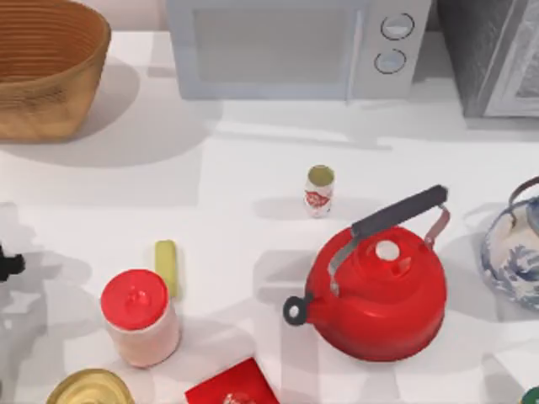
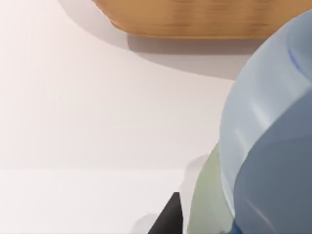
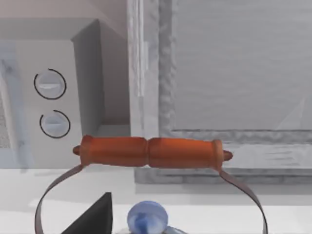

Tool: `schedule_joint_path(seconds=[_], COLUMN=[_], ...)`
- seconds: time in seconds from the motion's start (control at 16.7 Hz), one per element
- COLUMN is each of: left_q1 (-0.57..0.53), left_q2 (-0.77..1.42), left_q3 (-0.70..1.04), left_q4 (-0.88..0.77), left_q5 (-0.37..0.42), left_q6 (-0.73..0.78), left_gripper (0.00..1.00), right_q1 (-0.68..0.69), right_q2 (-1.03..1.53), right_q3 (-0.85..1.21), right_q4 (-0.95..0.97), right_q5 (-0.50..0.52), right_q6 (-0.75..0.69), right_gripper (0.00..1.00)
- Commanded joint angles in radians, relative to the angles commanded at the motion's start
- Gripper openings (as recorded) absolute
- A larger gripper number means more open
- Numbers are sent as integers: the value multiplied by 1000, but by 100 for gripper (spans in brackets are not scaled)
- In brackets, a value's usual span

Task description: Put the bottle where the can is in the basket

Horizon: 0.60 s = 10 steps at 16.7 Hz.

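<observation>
- Right up against my left wrist camera sits a pale blue-grey rounded thing with a greenish part below it; I cannot tell what it is.
- A dark piece of my left claw shows beside it, and I cannot tell whether that claw is wide, narrow or holding anything.
- From above, the left claw's dark tip sits at the left edge of the desk, level with the yellow-green stick.
- The basket stands in the far left corner of the desk, and the left wrist camera faces its woven wall.
- The can stands upright on the bare desk near the middle, between the microwave and the red kettle, well apart from the basket.
- A red-lidded jar stands at the near left, with a short yellow-green stick lying just beside it.
- A gold-topped tin and a red box sit at the near edge.
- A blue-and-white teapot stands at the right edge, beside the kettle.
- My right claw shows as a dark wedge close to the teapot's orange-brown handle; I cannot tell its state either.
</observation>
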Motion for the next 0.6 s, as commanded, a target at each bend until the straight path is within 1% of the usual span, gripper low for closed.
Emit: schedule_joint_path(seconds=[0.18, 0.3, 0.42, 0.6], left_q1=[19, 39, 63, 88], left_q2=[1, -5, -23, -66], left_q3=[49, 125, 238, 471], left_q4=[-24, -90, -198, -440], left_q5=[-14, -35, -62, -108], left_q6=[-9, -13, -12, -7], left_gripper=[0, 0, 0, 0], right_q1=[0, 0, 0, 0], right_q2=[0, 0, 0, 0], right_q3=[0, 0, 0, 0], right_q4=[0, 0, 0, 0], right_q5=[0, 0, 0, 0], right_q6=[0, 0, 0, 0], right_gripper=[100, 100, 100, 100])
